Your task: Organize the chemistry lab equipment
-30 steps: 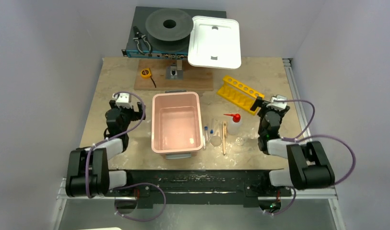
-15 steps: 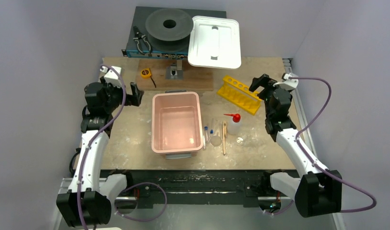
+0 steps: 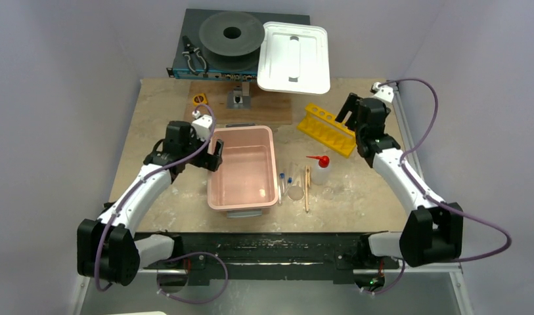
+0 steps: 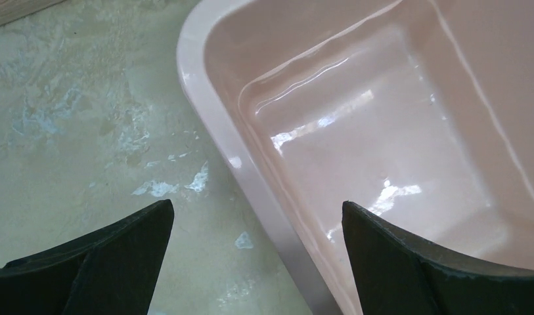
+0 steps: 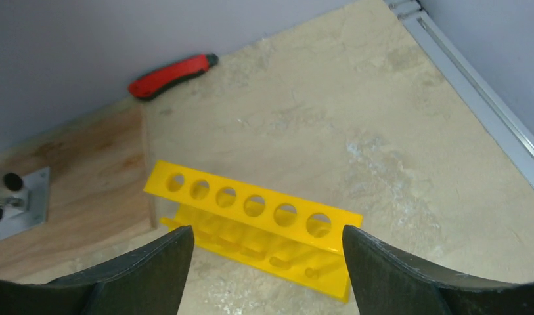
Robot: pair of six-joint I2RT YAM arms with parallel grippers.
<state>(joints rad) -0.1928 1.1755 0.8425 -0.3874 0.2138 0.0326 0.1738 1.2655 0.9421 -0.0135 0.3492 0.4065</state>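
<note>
Judging progress: I am seeing 0 items sorted; pink bin (image 3: 211, 172) empty.
Left arm (image 3: 136, 190): jaws hanging open over bin rim.
Right arm (image 3: 399, 174): jaws open above yellow rack (image 5: 251, 210).
Remaining: bottle (image 3: 321, 169), tubes (image 3: 285, 178), sticks (image 3: 307, 189), dish (image 3: 295, 193) lying beside bin.

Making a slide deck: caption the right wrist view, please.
Right gripper, jaws open, hovers over the yellow six-hole rack.
</note>
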